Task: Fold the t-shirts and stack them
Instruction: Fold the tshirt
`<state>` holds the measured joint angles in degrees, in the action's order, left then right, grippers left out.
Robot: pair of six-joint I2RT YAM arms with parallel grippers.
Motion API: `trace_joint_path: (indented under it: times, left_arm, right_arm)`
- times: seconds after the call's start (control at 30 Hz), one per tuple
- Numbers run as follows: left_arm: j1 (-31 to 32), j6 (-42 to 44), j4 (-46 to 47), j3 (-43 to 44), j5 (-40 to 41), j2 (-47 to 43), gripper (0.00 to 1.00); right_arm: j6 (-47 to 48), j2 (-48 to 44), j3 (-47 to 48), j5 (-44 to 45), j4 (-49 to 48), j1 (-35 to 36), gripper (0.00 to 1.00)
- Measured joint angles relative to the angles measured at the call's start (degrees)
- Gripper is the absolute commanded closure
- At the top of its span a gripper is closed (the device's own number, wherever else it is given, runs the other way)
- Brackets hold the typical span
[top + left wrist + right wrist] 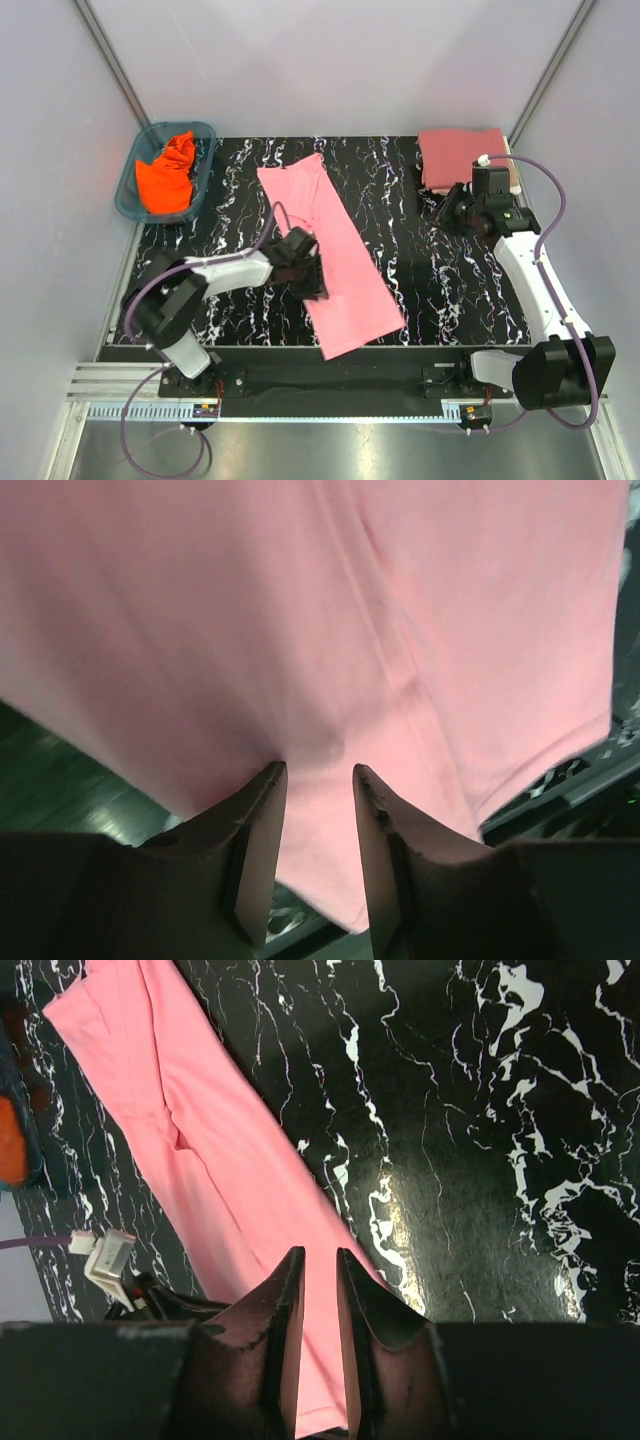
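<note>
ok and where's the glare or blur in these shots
Right wrist view: bright glare patch on the glossy black table, otherwise sharp. Left wrist view: the pink shirt fills the frame, soft and blurry, fingers dark. Top view: evenly lit, sharp except for the motion-blurred left arm, sheen on the metal strip at the bottom.

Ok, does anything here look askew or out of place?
The light pink t-shirt, folded into a long strip, lies diagonally across the table, its near corner at or just past the front edge. The orange t-shirt sits crumpled in the teal basket. Nothing looks damaged.
</note>
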<state>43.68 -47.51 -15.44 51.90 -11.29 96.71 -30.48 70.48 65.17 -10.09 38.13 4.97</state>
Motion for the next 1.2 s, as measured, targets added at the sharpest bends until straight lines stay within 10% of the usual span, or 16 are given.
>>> trace_joint_path:
  times: [0.17,0.37,0.6,1.2]
  left_arm:
    - [-6.9,2.6,-9.4,-3.6,2.3,-9.8,0.57]
    - [-17.0,9.2,-14.8,14.0,6.1,-9.3,0.6]
    - [-23.2,14.2,-14.2,35.7,8.7,6.9,0.61]
    - [-26.0,14.0,-16.3,60.1,1.6,39.5,0.6]
  right_arm:
    - [-0.8,-1.0,-0.9,-1.6,-0.5,0.0,0.73]
    - [-1.1,-1.0,-0.9,-2.6,-1.0,0.0,0.73]
    - [-1.5,0.6,-1.2,-3.6,-3.0,0.0,0.73]
    - [-5.2,11.4,-0.4,-7.9,-10.5,0.0,0.74]
